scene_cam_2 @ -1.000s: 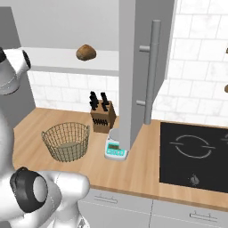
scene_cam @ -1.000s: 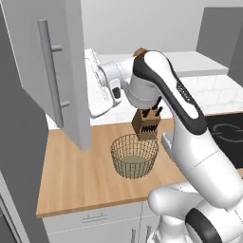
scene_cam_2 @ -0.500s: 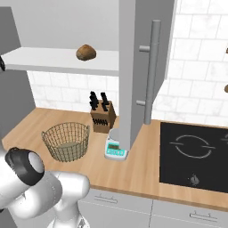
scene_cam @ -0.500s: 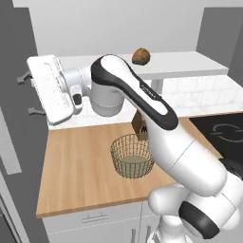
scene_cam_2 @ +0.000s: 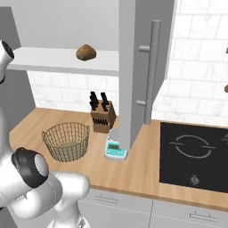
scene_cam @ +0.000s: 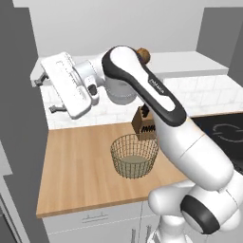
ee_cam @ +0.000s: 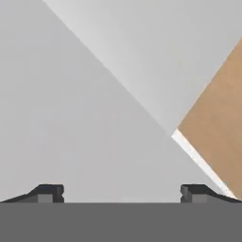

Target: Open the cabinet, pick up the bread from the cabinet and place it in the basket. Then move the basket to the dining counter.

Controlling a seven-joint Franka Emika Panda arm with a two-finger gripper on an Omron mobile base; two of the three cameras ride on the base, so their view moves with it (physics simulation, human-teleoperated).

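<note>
The cabinet stands open: its left door (scene_cam: 19, 123) is swung far out to the left, and its right door (scene_cam_2: 133, 67) with a long metal bar handle (scene_cam_2: 151, 75) hangs edge-on. The bread (scene_cam_2: 86, 52) lies on the white shelf (scene_cam_2: 49, 60); in the left base view the bread (scene_cam: 144, 55) peeks out behind my arm. The wire basket (scene_cam: 134, 154) (scene_cam_2: 67, 141) sits on the wood counter under the shelf. My gripper (scene_cam: 47, 95) is held left of the shelf, beside the left door, open with nothing between the fingers. In the hand view the gripper (ee_cam: 121, 193) faces grey panels.
A knife block (scene_cam: 144, 124) (scene_cam_2: 101, 116) stands just behind the basket. A small kitchen scale (scene_cam_2: 115, 150) sits under the right door. A black hob (scene_cam_2: 196, 153) is set into the counter at the right. White tiles back the counter (scene_cam: 76, 171).
The left door has gone from half open to swung fully out to the left. My arm swept left with it, and the hand now sits slightly back to the right.
</note>
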